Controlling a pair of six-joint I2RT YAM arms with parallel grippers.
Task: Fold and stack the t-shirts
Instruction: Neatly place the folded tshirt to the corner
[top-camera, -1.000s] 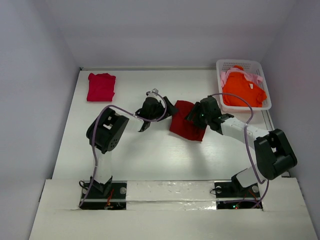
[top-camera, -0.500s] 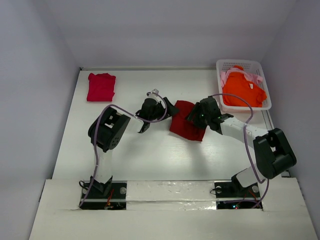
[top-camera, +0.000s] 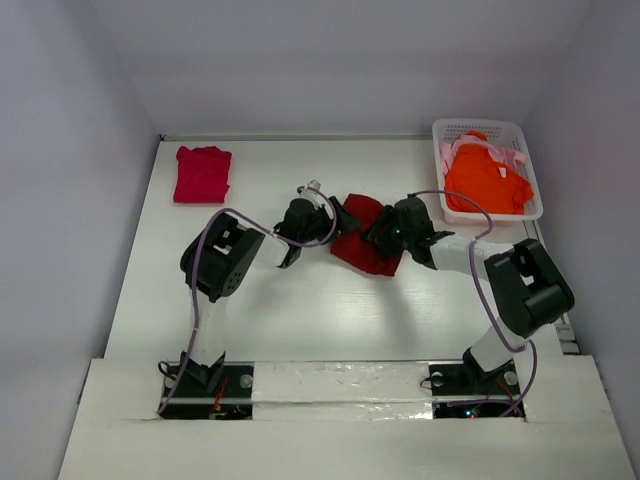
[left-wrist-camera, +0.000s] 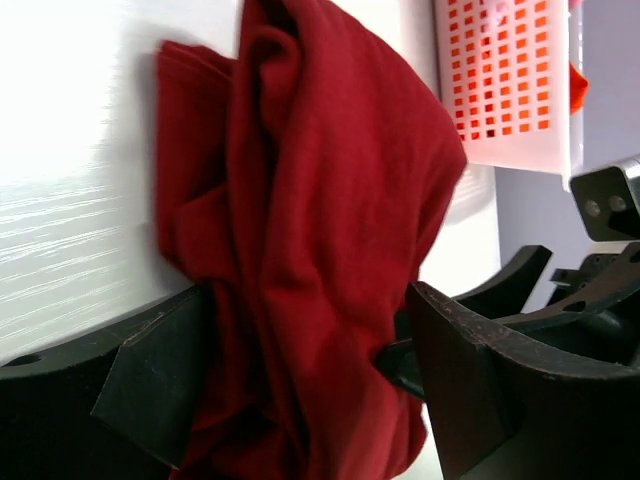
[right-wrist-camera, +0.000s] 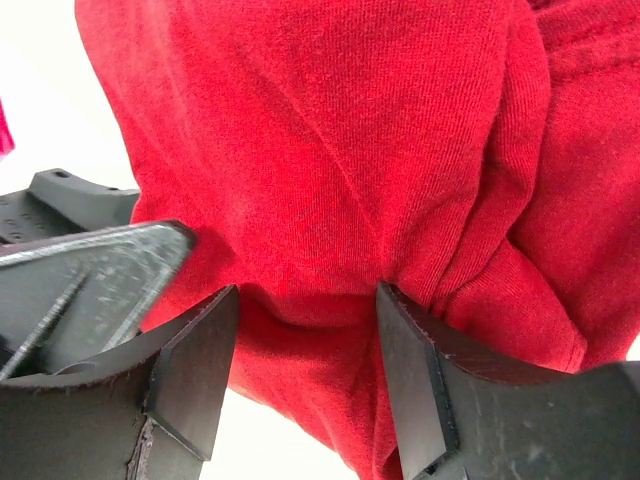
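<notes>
Dark red t-shirt (top-camera: 362, 250) lay bunched at middle of table (top-camera: 300, 320), between both grippers. Left gripper (top-camera: 335, 220) sat at its left edge, fingers wide open around thick wad of cloth. Right gripper (top-camera: 385, 235) sat at its right edge, fingers pinching cloth, creases running to pads. Crimson-pink t-shirt (top-camera: 202, 173) lay folded at far left. Orange t-shirt (top-camera: 485, 180) and pale pink t-shirt (top-camera: 468, 148) sat in white basket (top-camera: 480, 128), far right.

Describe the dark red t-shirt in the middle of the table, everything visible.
The dark red t-shirt is soft knit cloth, bunched into thick creased folds, lying on the white table between the arms. The left gripper is open around a bunch of it and the right gripper clamps a bunch from the opposite side. Sleeves and collar cannot be made out.
</notes>
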